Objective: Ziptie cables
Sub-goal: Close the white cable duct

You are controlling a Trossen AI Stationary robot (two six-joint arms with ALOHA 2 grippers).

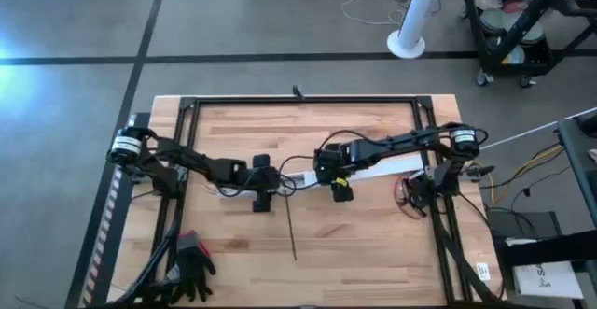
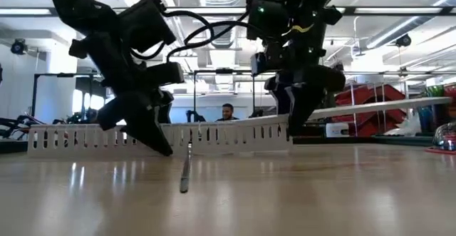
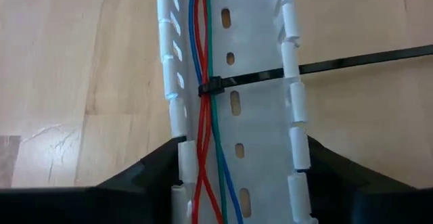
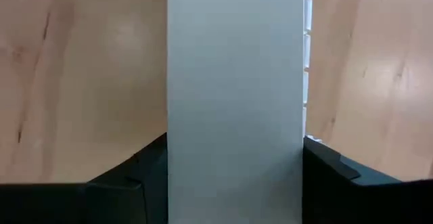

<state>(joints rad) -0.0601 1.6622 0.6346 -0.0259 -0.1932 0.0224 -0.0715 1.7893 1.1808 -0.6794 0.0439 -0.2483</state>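
Left gripper [image 3: 240,183] clamped on slotted wire duct [image 3: 254,116] holding zip-tied cables [image 3: 206,61] — right gripper [image 4: 235,176] grips white cover strip [image 4: 235,82]

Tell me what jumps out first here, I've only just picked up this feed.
Mid-table, both arms meet over a long white slotted cable tray. The left gripper straddles it; inside run the cables, red, blue and green, already cinched by a black ziptie whose tail sticks out over the wood. The right gripper straddles a flat white cover strip just beside it.
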